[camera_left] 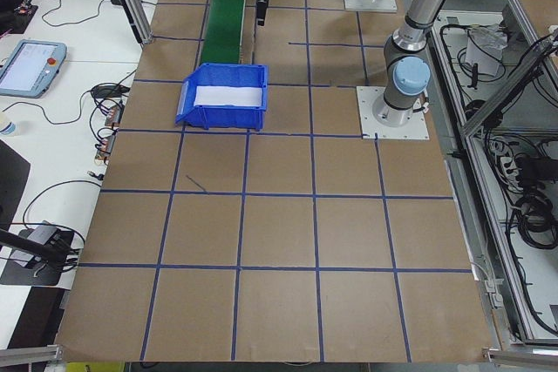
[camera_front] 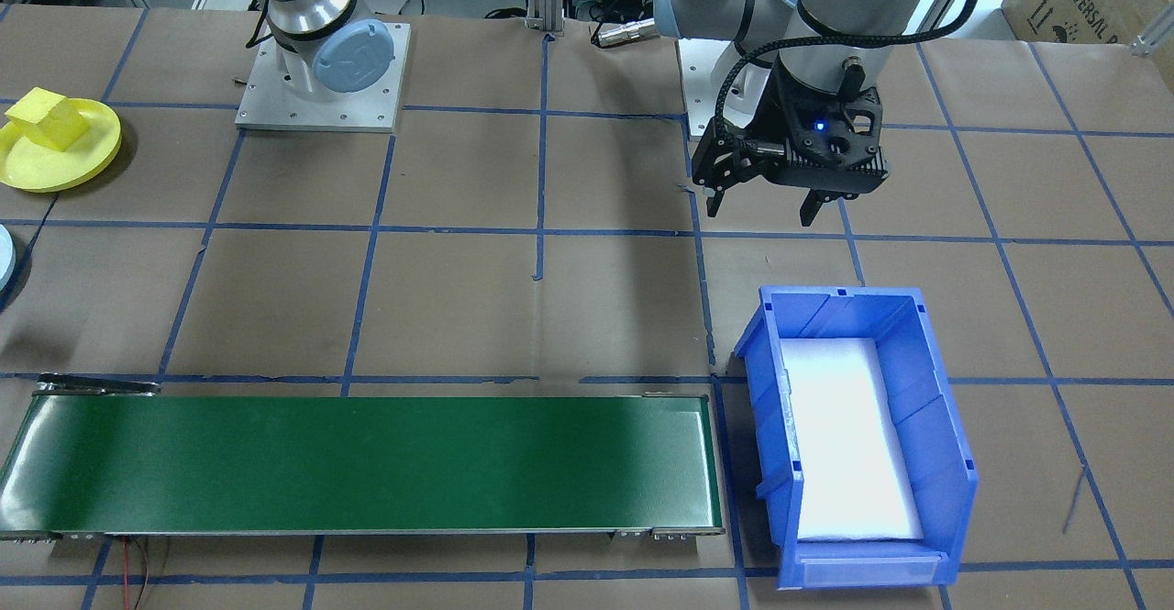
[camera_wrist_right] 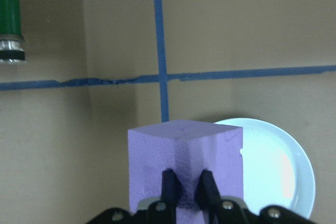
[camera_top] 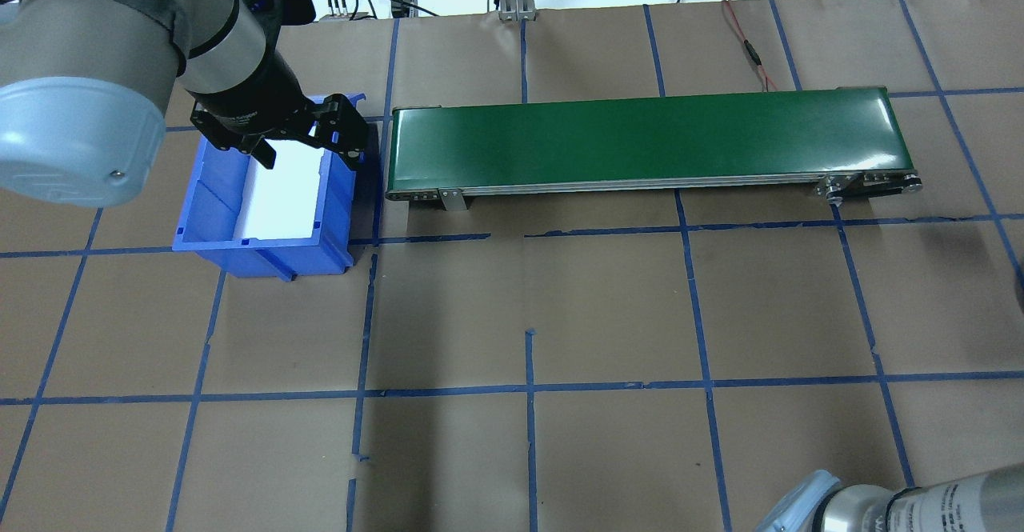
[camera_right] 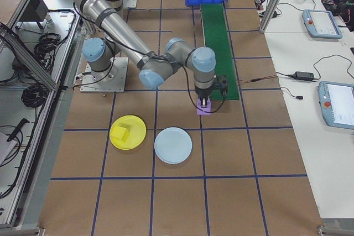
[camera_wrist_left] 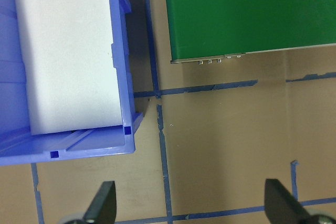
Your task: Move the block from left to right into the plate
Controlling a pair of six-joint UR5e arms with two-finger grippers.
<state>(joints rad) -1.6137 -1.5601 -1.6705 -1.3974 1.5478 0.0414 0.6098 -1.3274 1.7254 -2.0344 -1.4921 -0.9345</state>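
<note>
Holding, right wrist view: the right gripper (camera_wrist_right: 186, 187) has its jaws closed on the purple block (camera_wrist_right: 185, 169), above the counter (camera_wrist_right: 79, 145); the pale blue plate (camera_wrist_right: 273, 177) lies to one side of the block.
Risk, right wrist view: the block sits over the plate's near rim rather than its middle; a release here would likely tip it off the edge onto the counter.
Exterior right view: the near arm carries the purple block (camera_right: 203, 107) beside the end of the green conveyor (camera_right: 218, 42), apart from the pale blue plate (camera_right: 173, 145); a yellow plate (camera_right: 128, 132) with a yellow block (camera_right: 120, 133) lies just beside it.
Risk, exterior right view: with two plates close together, a drifting approach could put the block on the wrong one.
Left wrist view: the left gripper (camera_wrist_left: 189, 208) has its jaws spread wide and empty, near the blue bin (camera_wrist_left: 123, 103).
Front-facing view: the left gripper (camera_front: 763, 199) hangs empty behind the blue bin (camera_front: 945, 463); little hazard there.
</note>
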